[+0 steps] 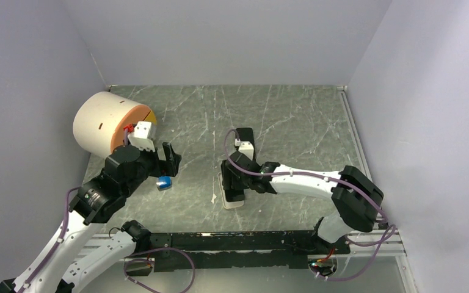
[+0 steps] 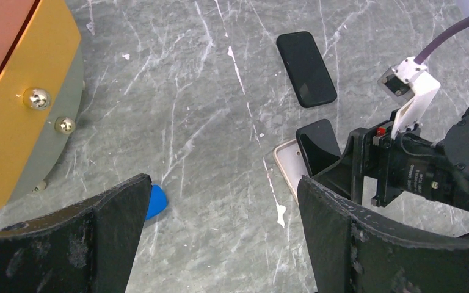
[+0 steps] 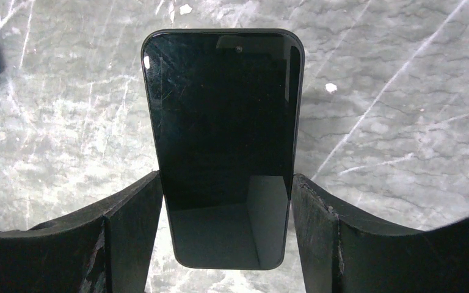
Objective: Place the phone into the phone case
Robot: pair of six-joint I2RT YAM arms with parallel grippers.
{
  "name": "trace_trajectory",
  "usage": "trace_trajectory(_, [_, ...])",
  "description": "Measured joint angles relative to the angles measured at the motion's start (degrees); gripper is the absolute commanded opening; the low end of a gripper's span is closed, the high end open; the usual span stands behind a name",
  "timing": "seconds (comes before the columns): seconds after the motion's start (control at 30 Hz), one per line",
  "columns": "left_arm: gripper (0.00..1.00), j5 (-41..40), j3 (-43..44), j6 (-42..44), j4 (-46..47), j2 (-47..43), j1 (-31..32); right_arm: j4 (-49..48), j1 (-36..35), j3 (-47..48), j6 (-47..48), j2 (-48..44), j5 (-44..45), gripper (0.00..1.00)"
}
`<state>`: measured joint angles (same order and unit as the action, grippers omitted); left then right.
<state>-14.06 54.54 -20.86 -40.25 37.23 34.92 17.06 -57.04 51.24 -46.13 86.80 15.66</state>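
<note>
My right gripper is shut on a black phone, its fingers pressing both long edges near the phone's lower end. In the left wrist view this phone is held tilted over the pale beige phone case, which lies flat on the table. From above, the case shows partly under the right gripper. The phone hides the case in the right wrist view. My left gripper is open and empty above bare table, left of the case, and also shows from above.
A second black phone lies flat on the table beyond the right gripper. A small blue object lies by the left gripper. A large beige drum with an orange-yellow face stands at the back left. Walls enclose the table.
</note>
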Motion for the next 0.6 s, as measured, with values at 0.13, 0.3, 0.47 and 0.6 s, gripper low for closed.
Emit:
trace_trajectory(0.13, [0.94,-0.48,-0.02,-0.02,-0.02,-0.02,0.0,-1.33,-1.01,0.13,-0.02,1.77,0.87,0.42])
trace_trajectory(0.3, [0.94,-0.74,-0.26,-0.02,-0.09,0.0,0.0,-3.23,-1.68,0.13,-0.42,2.69,1.9,0.42])
trace_trajectory(0.47, [0.94,-0.83,-0.28,-0.02,-0.09,0.0,0.0,-4.44,-2.34,0.13,-0.66,3.58,2.51,0.42])
trace_trajectory(0.6, [0.94,-0.83,-0.31,-0.02,-0.09,-0.02,0.0,-4.55,-3.48,0.02,-0.68,4.33,3.65,0.42])
